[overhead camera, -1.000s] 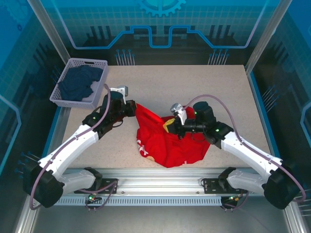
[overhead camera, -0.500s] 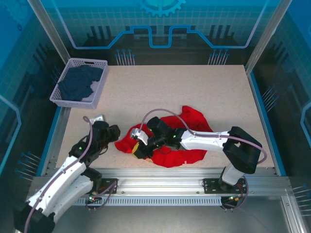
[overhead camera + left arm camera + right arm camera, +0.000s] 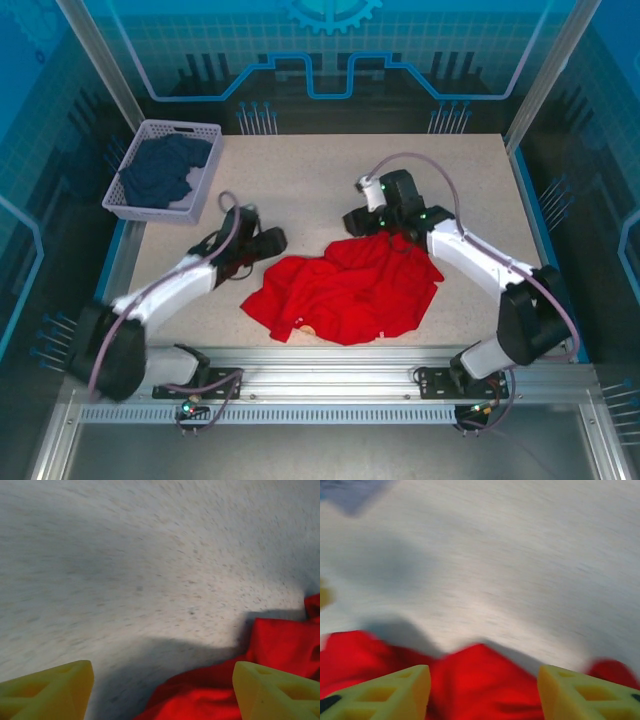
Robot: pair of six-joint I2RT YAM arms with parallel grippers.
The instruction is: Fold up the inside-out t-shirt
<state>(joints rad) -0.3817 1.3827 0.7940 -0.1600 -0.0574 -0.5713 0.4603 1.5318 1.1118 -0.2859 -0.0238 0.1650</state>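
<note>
The inside-out t-shirt [image 3: 345, 292] is bright red and lies crumpled and loosely spread on the table near the front edge, with a small yellowish tag [image 3: 305, 329] by its lower left hem. My left gripper [image 3: 272, 242] hovers just off the shirt's upper left edge. In the left wrist view this gripper [image 3: 162, 697] is open, with its yellow fingers [image 3: 50, 695] wide apart and red cloth [image 3: 270, 645] below to the right. My right gripper [image 3: 354, 222] sits at the shirt's upper edge. It [image 3: 482, 695] is open over red cloth [image 3: 480, 680], gripping nothing.
A lavender basket [image 3: 150, 211] stands at the table's back left corner, holding a dark navy garment [image 3: 160, 170]. Bare speckled tabletop [image 3: 330, 170] stretches behind the shirt. Blue-framed walls enclose the table on three sides.
Both grippers were shut and have opened, letting the shirt go. The shirt has dropped into a flatter, wider heap. The right arm has swung back to the shirt's far edge, the left to its upper left.
</note>
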